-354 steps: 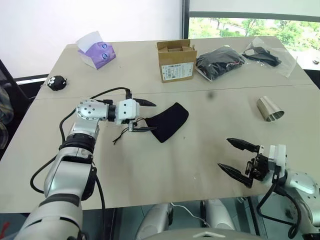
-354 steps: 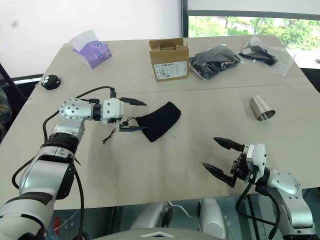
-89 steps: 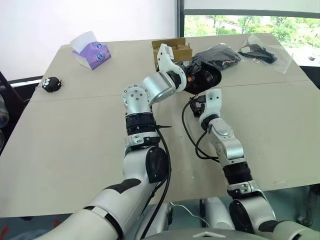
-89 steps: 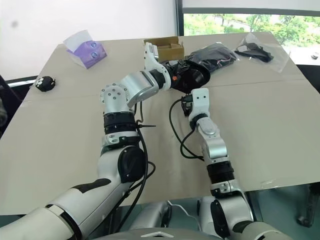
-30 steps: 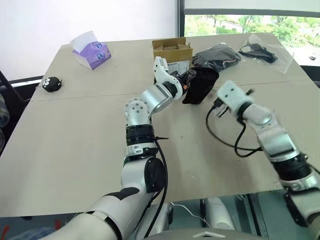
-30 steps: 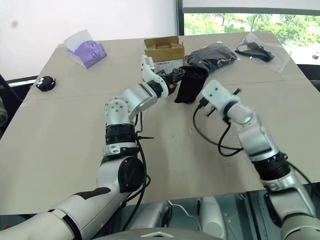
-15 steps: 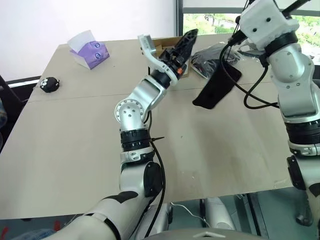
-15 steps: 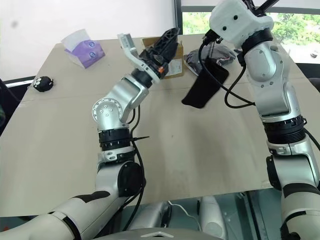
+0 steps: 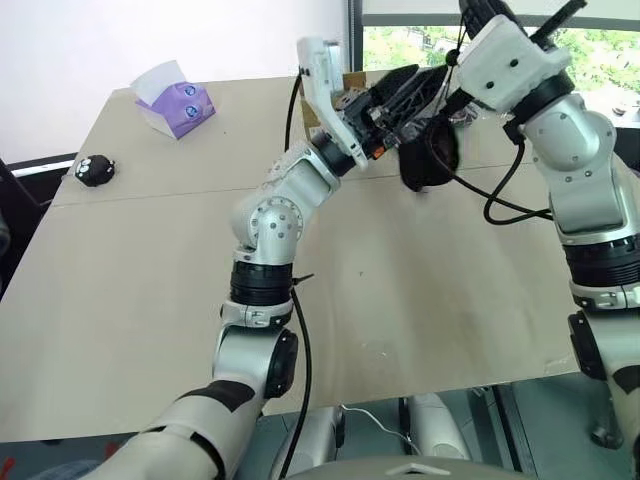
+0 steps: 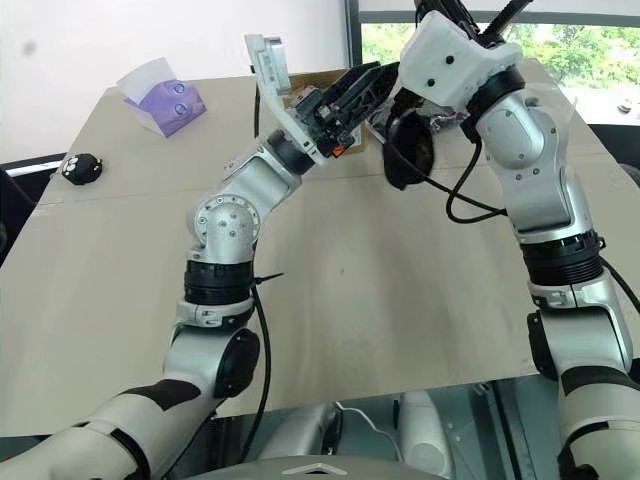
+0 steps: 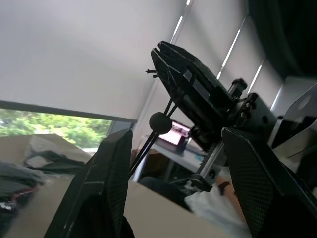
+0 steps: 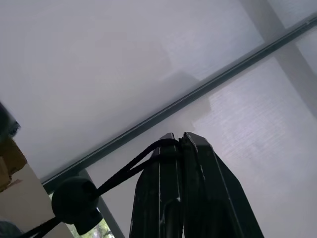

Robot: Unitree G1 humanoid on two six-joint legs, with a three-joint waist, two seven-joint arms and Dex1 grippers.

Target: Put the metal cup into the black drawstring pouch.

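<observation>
Left eye view: my right gripper (image 9: 468,22) is raised well above the table (image 9: 150,260), and the black drawstring pouch (image 9: 430,150) hangs below it, clear of the tabletop. I judge the pouch is suspended by its cord so that its weight draws the neck shut. My left gripper (image 9: 420,85) is raised beside the pouch's top, fingers spread, with nothing in it. A tissue box (image 9: 176,100) and a small black lump (image 9: 93,170) sit far off on my left. I cannot make out the metal cup on the table; the pouch hangs rounded and full, so I judge the cup is probably inside.

Right eye view: same arrangement. The pouch (image 10: 407,150) dangles under my right hand, just beside the tips of my left gripper (image 10: 372,82), which points at its neck. A cardboard box (image 10: 320,82) is partly hidden behind my left hand.

Left wrist view: my two fingers (image 11: 106,183) stand apart, empty. Between them I see my right gripper (image 11: 190,87) with a cord and its round toggle (image 11: 160,122) trailing from it.

Right wrist view: my fingers (image 12: 190,193) are pressed together, pinching the cord; the toggle (image 12: 74,203) hangs on it just beside them.
</observation>
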